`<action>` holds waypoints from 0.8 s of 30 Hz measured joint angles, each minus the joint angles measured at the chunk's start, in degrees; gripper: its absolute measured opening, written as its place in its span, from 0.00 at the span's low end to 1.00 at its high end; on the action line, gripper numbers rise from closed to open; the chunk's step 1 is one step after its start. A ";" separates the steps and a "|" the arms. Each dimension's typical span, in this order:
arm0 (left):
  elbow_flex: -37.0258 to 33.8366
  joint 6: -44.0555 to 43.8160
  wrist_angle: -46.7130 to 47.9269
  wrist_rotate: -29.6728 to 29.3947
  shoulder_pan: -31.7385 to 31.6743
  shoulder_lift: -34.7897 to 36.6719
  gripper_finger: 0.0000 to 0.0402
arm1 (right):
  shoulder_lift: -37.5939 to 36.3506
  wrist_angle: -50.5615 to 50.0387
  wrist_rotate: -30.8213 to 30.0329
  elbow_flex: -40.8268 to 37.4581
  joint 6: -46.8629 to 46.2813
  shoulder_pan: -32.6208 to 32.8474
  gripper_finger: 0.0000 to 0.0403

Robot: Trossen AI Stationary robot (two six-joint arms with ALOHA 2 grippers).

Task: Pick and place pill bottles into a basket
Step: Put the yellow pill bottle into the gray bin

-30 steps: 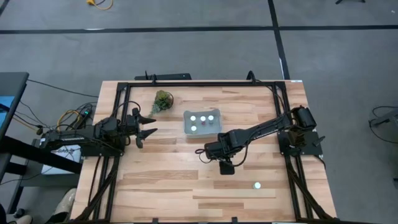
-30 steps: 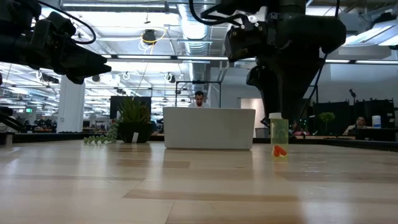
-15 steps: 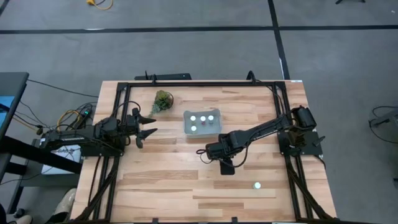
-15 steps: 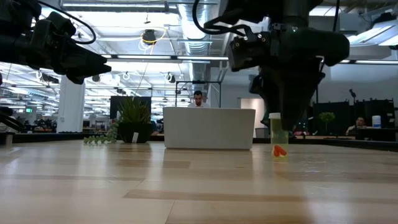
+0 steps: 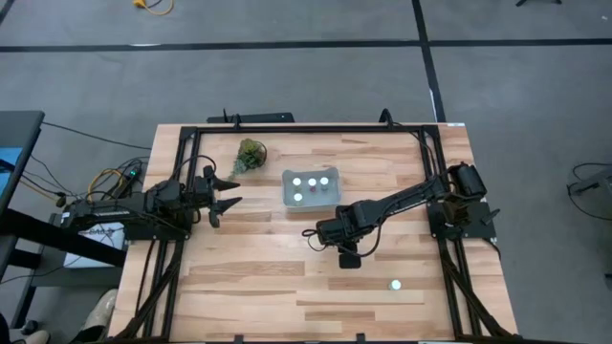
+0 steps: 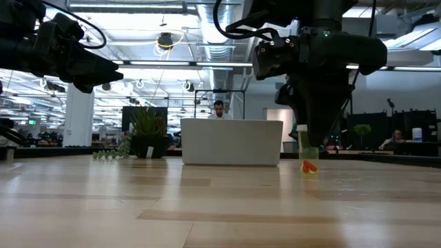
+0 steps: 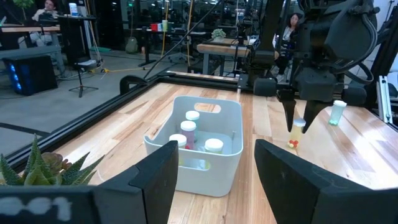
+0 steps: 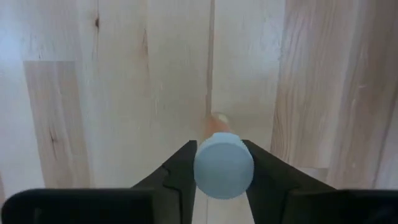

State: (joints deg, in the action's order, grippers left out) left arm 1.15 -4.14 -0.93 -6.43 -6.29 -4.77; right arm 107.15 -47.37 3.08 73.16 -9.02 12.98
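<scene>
My right gripper [image 5: 349, 256] stands mid-table, fingers pointing down, shut on a pill bottle [image 6: 308, 148] that has orange pills in its bottom. Another pill bottle [image 5: 395, 284] stands alone near the front right. The pale basket [image 5: 311, 187] sits flat on the table beyond the gripper, with several white-capped bottles [image 7: 198, 134] upright inside. My left gripper [image 5: 225, 201] hovers open at the table's left side, nothing between its fingers, pointing toward the basket. My right gripper pinches the bottle at its round white cap [image 8: 224, 163] between its two fingers [image 8: 180, 169], which come from above and point down. The bottle is upright below the fingers. Its base [image 6: 309, 169] is at the table's surface; whether it still rests there, I cannot tell.
A green leafy sprig [image 5: 251, 153] lies at the far left of the basket. A black metal frame [image 5: 306, 128] runs around the table's edges. Bare wood lies between the gripper and the front edge.
My right gripper has come down a little over the standing bottle, and its fingers have closed in on the cap. The bottle stays upright in the same spot.
</scene>
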 joint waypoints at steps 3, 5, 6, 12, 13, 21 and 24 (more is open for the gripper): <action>0.00 0.00 0.01 0.00 -0.02 0.01 0.50 | 0.00 -0.62 -0.02 1.06 0.47 -0.12 0.27; 0.00 0.00 0.00 0.01 -0.02 0.00 0.50 | 0.00 -1.12 -0.01 2.38 0.90 -0.44 0.29; 0.00 0.00 0.00 0.01 -0.02 0.01 0.50 | 0.00 -2.06 -0.01 3.19 1.08 -0.69 0.30; 0.00 0.00 0.01 0.01 -0.01 0.00 0.50 | 0.00 -8.29 -0.19 10.05 5.48 -3.45 0.25; 0.00 0.00 0.00 0.00 -0.01 0.01 0.50 | 0.00 -9.00 -0.19 11.30 6.59 -4.16 0.24; 0.00 0.00 0.00 0.00 0.00 0.01 0.50 | -0.01 -11.10 -0.36 19.76 15.42 -12.58 0.29; 0.00 0.00 0.01 0.01 -0.01 0.01 0.50 | -0.02 -11.04 -0.32 21.28 17.99 -16.45 0.28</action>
State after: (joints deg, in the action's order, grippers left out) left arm 1.15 -4.14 -0.92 -6.42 -6.29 -4.75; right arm 107.13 -58.41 2.76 94.45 8.97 -3.48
